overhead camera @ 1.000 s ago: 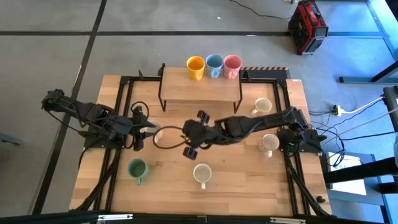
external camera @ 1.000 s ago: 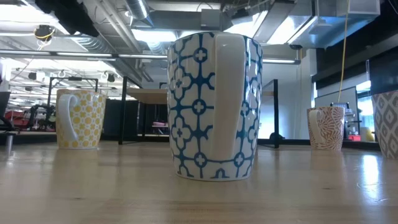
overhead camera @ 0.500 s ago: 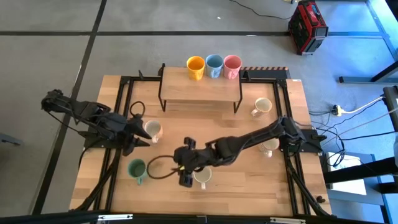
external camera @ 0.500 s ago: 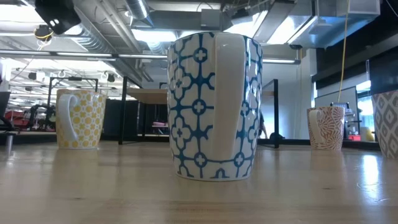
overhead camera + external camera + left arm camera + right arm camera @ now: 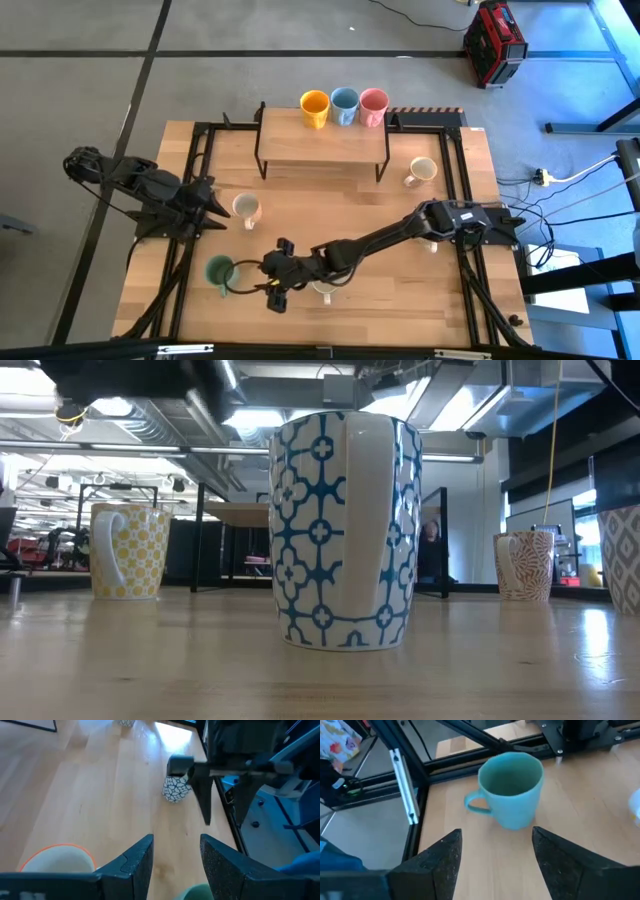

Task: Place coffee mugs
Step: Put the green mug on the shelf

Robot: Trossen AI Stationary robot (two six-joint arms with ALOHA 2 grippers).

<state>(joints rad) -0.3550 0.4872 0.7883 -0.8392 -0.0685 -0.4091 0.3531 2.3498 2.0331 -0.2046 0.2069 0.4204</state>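
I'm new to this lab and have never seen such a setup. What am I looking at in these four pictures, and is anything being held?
It is a robot with two dark arms at a wooden table. One picture looks straight down, one looks level across the tabletop, and two come from cameras on the wrists. The right tool reaches across to the green mug, fingers open, holding nothing. The left tool waits, open and empty, beside a cream mug. Orange, blue and pink mugs stand on a small shelf. The low camera's big blue-patterned mug just stands close to it.
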